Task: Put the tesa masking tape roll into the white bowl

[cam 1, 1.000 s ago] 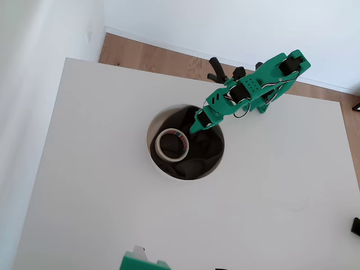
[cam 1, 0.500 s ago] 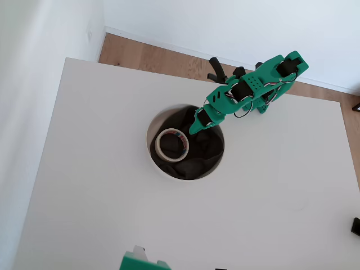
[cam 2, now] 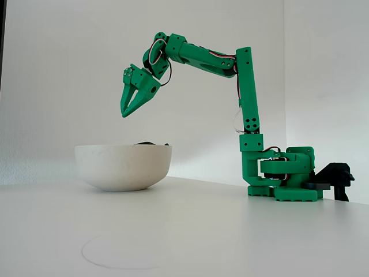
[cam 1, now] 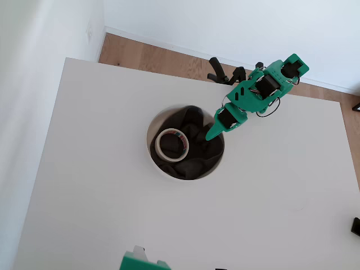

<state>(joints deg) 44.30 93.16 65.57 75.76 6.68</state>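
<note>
Small cream-white tesa masking tape roll (cam 1: 172, 144) lying on dark cloth inside large white bowl (cam 1: 153, 160) at frame centre, green two-finger gripper (cam 2: 124, 113) raised above bowl's right rim, fingers together, empty, white table (cam 1: 270, 202).

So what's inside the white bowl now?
The tesa masking tape roll lies on dark cloth inside the white bowl. The cloth hides the bowl's bottom.
</note>
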